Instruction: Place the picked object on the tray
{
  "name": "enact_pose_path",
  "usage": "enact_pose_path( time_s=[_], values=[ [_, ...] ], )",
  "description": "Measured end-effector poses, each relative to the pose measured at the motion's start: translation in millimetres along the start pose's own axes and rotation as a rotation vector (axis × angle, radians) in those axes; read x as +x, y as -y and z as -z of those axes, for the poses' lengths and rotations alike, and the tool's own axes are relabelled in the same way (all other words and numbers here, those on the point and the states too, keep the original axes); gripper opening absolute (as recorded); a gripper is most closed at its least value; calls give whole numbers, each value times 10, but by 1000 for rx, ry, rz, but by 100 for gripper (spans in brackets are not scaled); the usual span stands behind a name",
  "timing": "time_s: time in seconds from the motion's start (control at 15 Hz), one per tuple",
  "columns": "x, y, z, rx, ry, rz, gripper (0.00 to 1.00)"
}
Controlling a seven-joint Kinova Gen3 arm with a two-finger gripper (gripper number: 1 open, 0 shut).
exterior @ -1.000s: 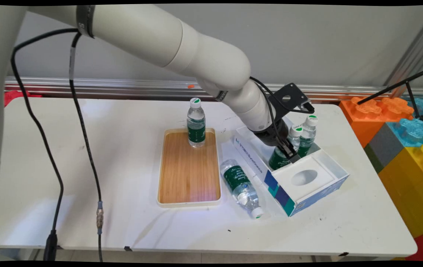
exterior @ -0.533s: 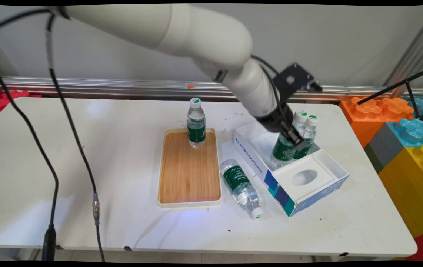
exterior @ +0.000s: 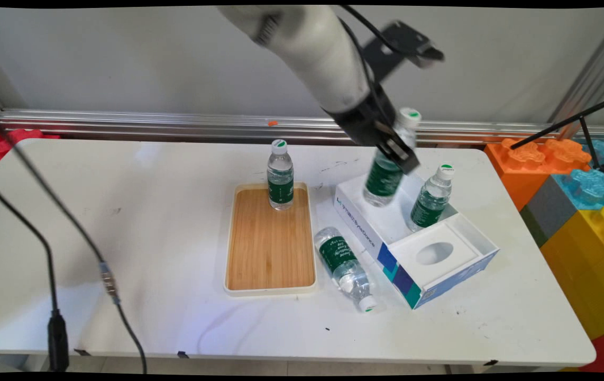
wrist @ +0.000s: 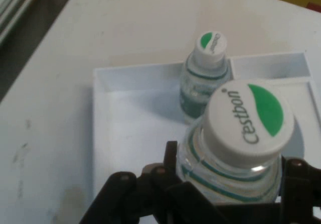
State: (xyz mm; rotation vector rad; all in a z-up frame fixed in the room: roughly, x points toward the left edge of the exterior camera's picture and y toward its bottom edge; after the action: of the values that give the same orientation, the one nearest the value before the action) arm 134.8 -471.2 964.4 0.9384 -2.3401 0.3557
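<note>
My gripper (exterior: 393,151) is shut on a small water bottle (exterior: 385,177) with a green label and a white cap, and holds it tilted in the air above the white box (exterior: 357,225). In the hand view the held bottle (wrist: 241,143) fills the lower right between the gripper (wrist: 225,194) linkage. A second bottle (exterior: 430,198) stands leaning inside the box, visible in the hand view as the bottle (wrist: 203,78) beyond the held one. A third bottle (exterior: 280,175) stands upright at the far end of the wooden tray (exterior: 270,248). Another bottle (exterior: 345,267) lies on its side between tray and box.
The white table (exterior: 148,211) carries the tray and the box, whose near part holds a white insert with an oval hollow (exterior: 434,253). Large coloured foam blocks (exterior: 572,174) stack beside the table's right edge. A black tripod leg (exterior: 572,121) slants over them. Black cables (exterior: 53,254) hang at left.
The gripper has risen out of the box with the bottle in its grip, moving up and slightly left. The other bottle in the box stays standing there.
</note>
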Motion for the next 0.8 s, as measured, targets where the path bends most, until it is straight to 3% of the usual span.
enact_pose_path(
  time_s=[0.27,0.6,0.8],
  values=[
    [-291,119,537,25,-1,-38,0],
    [-812,323,910,3,-20,-54,0],
    [-1242,602,1048,-16,-49,-58,0]
  ],
)
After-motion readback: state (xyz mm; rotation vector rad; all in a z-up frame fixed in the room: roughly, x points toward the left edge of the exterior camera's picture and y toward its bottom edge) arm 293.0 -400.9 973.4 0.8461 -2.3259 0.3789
